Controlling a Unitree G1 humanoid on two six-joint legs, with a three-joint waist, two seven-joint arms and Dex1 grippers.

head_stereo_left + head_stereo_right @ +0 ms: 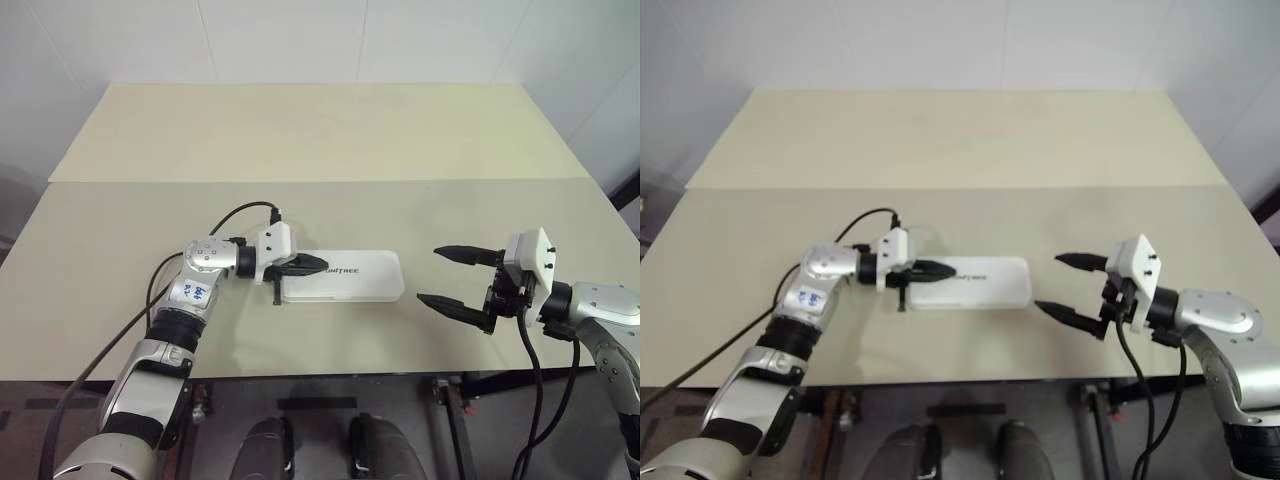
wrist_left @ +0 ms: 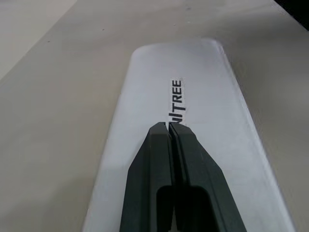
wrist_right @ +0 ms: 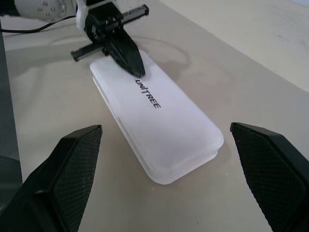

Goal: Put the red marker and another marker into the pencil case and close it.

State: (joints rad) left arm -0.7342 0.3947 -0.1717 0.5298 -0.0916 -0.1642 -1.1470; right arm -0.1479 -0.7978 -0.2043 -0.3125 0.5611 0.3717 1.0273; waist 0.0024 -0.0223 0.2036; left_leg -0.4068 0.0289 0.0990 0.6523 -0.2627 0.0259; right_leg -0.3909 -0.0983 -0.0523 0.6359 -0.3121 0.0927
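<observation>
So the pencil case (image 1: 345, 276) is lying flat on the beige counter (image 1: 300, 140), roughly in the middle and toward the near edge, long side running left to right. Lid's down, white shell all the way round, and you can read the dark UNITREE lettering (image 3: 147, 94) on top.

The left pincer (image 1: 312, 265) is right over the case's left end, pointing to the right along the lid, fingers pressed together with nothing between them. In the left wrist view the joined tips (image 2: 170, 133) sit right at the start of the lettering and look like they're touching the lid, or just about.

The right pincer (image 1: 438, 275) is off to the right of the case, apart from it, pointing left toward its right end. Its fingers (image 3: 65, 169) are spread wide and empty, with the case's rounded right end framed between them.
</observation>
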